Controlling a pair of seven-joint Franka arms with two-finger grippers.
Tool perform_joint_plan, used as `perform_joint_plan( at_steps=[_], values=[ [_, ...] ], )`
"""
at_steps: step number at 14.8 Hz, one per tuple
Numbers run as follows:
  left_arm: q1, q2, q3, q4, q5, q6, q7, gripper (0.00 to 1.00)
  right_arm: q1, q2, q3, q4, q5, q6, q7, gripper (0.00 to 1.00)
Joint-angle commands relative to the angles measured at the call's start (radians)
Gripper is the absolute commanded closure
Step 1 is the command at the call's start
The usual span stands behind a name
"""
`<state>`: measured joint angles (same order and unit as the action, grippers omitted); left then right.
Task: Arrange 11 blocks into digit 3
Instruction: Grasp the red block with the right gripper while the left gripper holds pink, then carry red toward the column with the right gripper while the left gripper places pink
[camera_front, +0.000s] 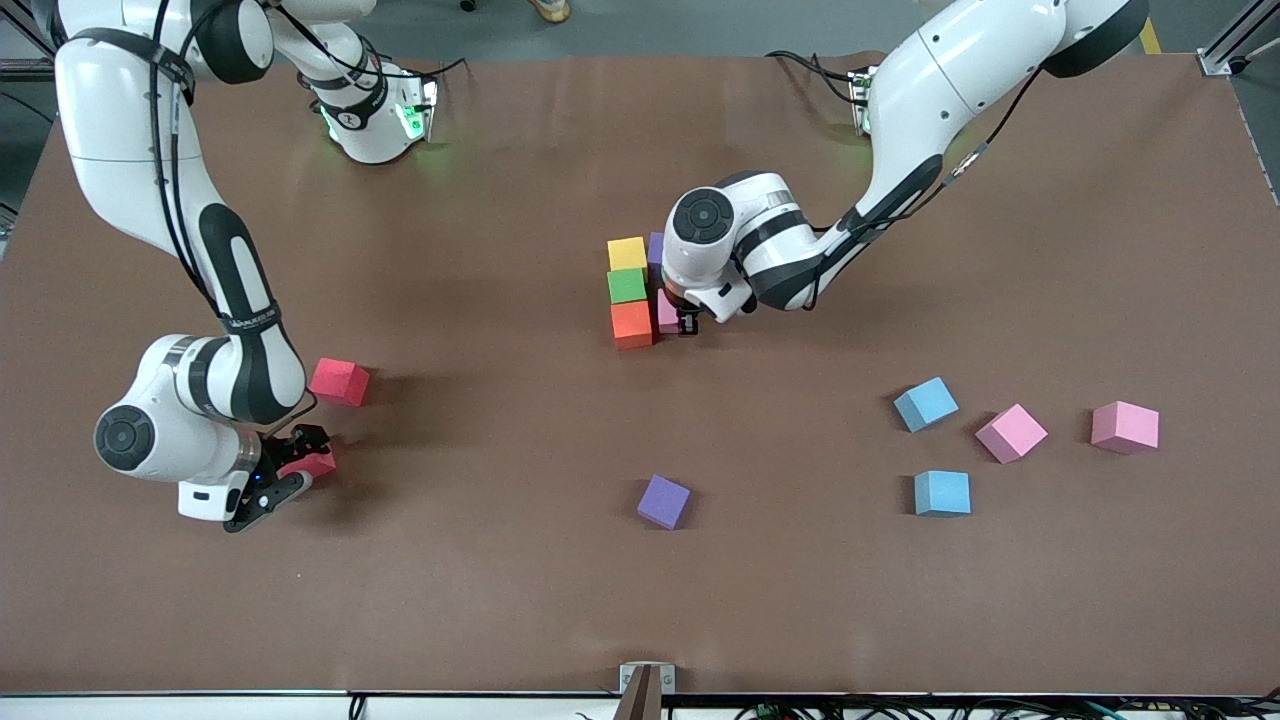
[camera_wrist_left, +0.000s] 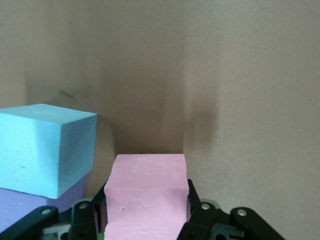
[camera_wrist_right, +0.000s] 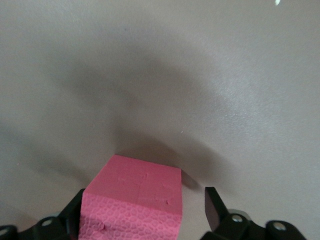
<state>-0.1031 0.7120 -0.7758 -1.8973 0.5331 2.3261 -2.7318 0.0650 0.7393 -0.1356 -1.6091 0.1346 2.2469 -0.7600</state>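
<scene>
A column of yellow (camera_front: 627, 253), green (camera_front: 627, 286) and orange (camera_front: 631, 324) blocks stands mid-table, with a purple block (camera_front: 655, 246) beside the yellow one. My left gripper (camera_front: 686, 322) is shut on a pink block (camera_wrist_left: 145, 185), held right beside the orange block. The left wrist view also shows a blue block (camera_wrist_left: 45, 150) against a purple one (camera_wrist_left: 22, 212). My right gripper (camera_front: 293, 472) is open around a red block (camera_wrist_right: 135, 200) on the table, with a gap at one finger (camera_wrist_right: 214, 207). A second red block (camera_front: 339, 382) lies close by.
Loose blocks lie nearer the front camera: one purple (camera_front: 664, 501), two blue (camera_front: 925, 404) (camera_front: 942, 493), and two pink (camera_front: 1011, 433) (camera_front: 1125, 427) toward the left arm's end. The brown table (camera_front: 480, 580) is bare elsewhere.
</scene>
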Motion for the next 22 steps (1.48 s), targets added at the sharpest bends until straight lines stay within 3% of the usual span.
perform_joint_plan(
  at_steps=[1,3,6,12,22],
  values=[
    [0.003,-0.006,-0.005,-0.011,0.073,0.024,-0.112,0.91,-0.008,-0.035,0.007,-0.043,0.003,0.013,-0.010,0.33],
    [0.002,-0.005,-0.003,-0.006,0.093,0.025,-0.114,0.91,-0.010,-0.035,0.008,-0.040,0.005,0.008,-0.010,0.60],
    [0.002,-0.003,-0.002,0.000,0.102,0.047,-0.114,0.91,0.002,-0.049,0.010,-0.006,0.005,-0.022,-0.004,0.69],
    [-0.007,0.004,0.021,0.009,0.117,0.078,-0.112,0.91,0.114,-0.060,0.013,0.164,0.008,-0.282,0.212,0.72],
    [-0.027,0.030,0.027,0.017,0.134,0.082,-0.115,0.91,0.321,-0.061,0.014,0.170,0.000,-0.283,0.517,0.72]
  ],
)
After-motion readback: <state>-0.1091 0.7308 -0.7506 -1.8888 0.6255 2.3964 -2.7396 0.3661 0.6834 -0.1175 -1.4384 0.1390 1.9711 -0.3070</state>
